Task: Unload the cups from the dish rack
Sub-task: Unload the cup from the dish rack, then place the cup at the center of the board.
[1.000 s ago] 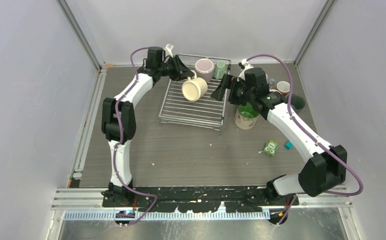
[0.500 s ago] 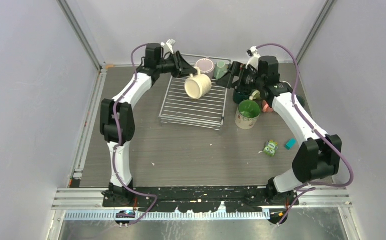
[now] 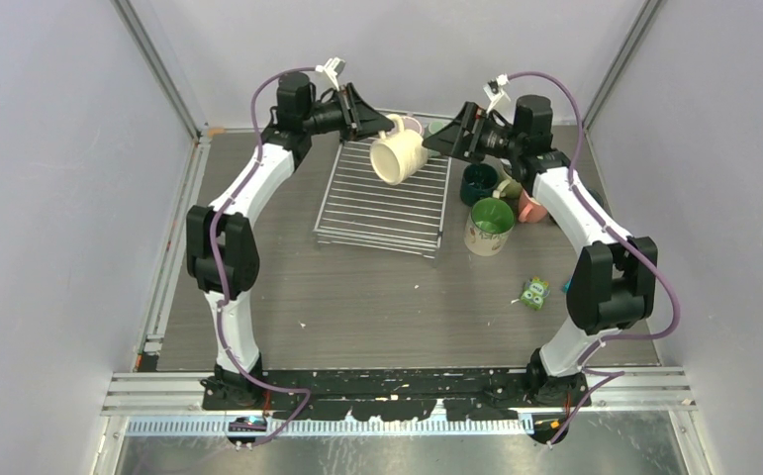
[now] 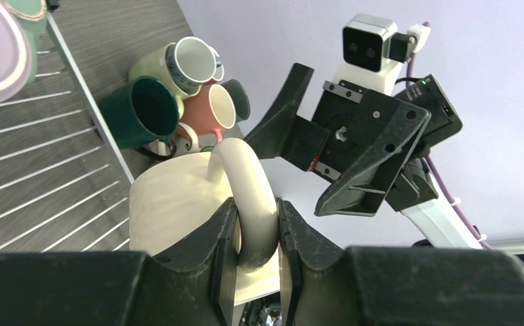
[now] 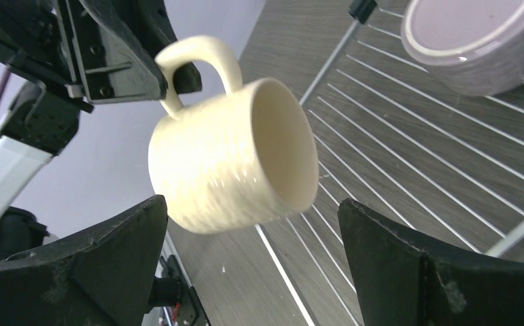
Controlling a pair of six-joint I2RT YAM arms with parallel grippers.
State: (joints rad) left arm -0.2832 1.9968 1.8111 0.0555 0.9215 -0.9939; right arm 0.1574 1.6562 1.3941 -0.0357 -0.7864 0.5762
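Grey wood-grain table (image 3: 377, 297), twelve o'clock: left gripper (image 3: 382, 129) clenched on handle of cream ceramic mug (image 3: 399, 156); right gripper (image 3: 446, 131) spread wide; mauve mug (image 3: 413, 125) half hidden.

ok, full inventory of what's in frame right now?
dish rack: 1, silver wire, table centre.
cream mug: 1, cream, held in the air over the rack's far end.
mauve mug: 1, mauve, rack's far end.
second rack mug: 1, pale green, beside it.
dark teal mug, pink mug, white-lined mug, green-lined mug: 1 each, table right of rack.
toy block: 1, green, table near right.
table: 1, grey wood grain.
left gripper: black, shut on cream mug's handle.
right gripper: black, open, facing the cream mug.
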